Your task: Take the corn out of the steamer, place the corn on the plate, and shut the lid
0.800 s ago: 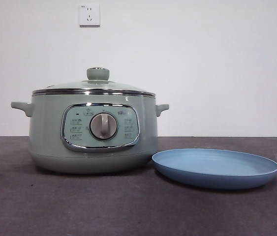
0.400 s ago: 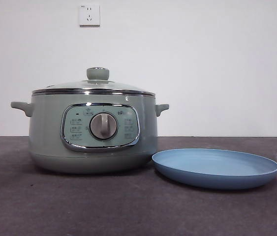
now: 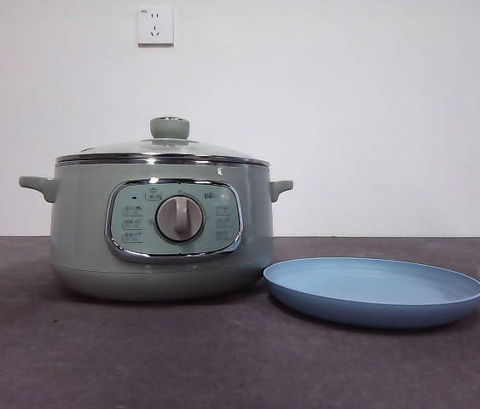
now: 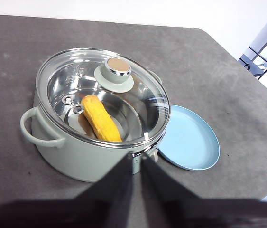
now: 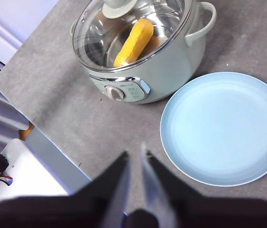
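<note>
The sage-green steamer point(image 3: 161, 226) stands left of centre on the dark table, with the glass lid point(image 3: 170, 129) seated on it. Through the glass, the yellow corn point(image 4: 100, 118) lies on the steel floor inside the steamer point(image 4: 71, 161). Just to the steamer's right, the light-blue plate point(image 3: 374, 291) lies bare. My left gripper point(image 4: 137, 159) hovers high above the table, short of the steamer's panel side, jaws shut and holding nothing. Over the table's near edge, my right gripper point(image 5: 134, 153) is shut too, with the corn point(image 5: 134, 42) and the plate point(image 5: 223, 128) well beyond it. Neither arm shows in the front view.
A white wall with a socket point(image 3: 155, 25) stands behind the table. Dark grey cloth point(image 3: 222, 358) covers the table. Past the table's near corner, the right wrist view shows a white surface point(image 5: 29, 175) lower down.
</note>
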